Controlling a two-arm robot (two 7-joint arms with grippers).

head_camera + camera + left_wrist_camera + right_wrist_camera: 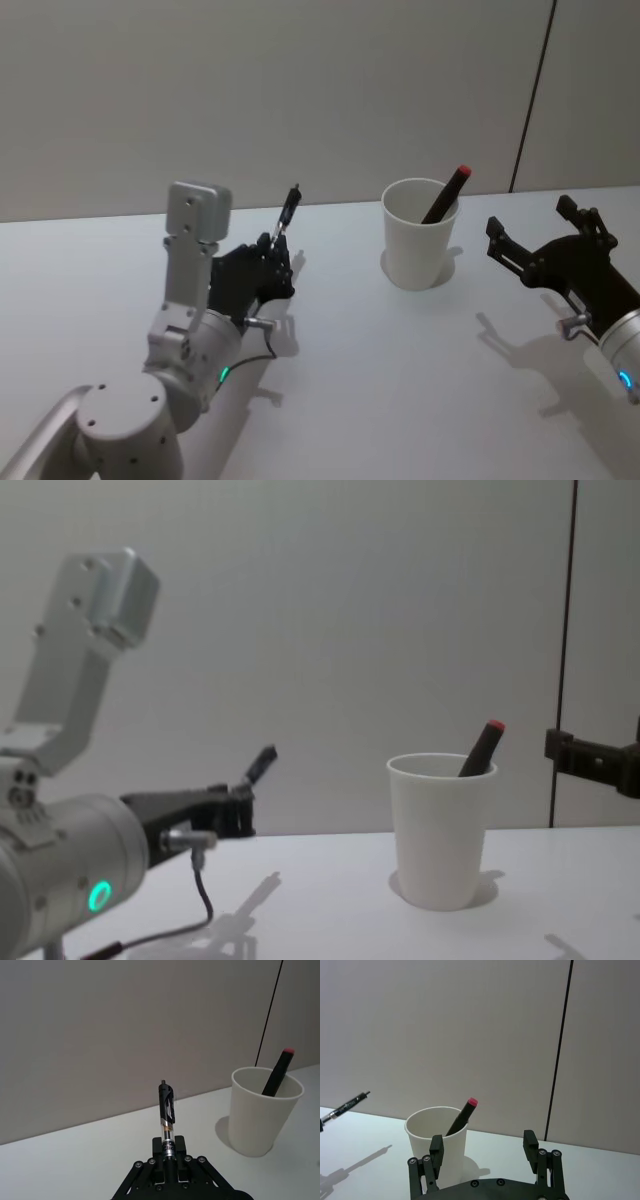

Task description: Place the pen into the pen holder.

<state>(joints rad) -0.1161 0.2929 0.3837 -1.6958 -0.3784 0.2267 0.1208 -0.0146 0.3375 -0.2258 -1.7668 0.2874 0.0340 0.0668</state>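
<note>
- Grips the black pen (288,212) in the left gripper (272,250), left of centre above the table (400,380), with the pen angled up and far-right.
- Places the pen holder (418,250) upright, right of centre, well apart from the pen.
- Contains a red-capped marker (448,195) leaning right.
- Spreads the right gripper (532,218) wide, near the holder's right.

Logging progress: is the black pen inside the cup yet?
Out. The left gripper clamps the black pen well left of the pen holder.
</note>
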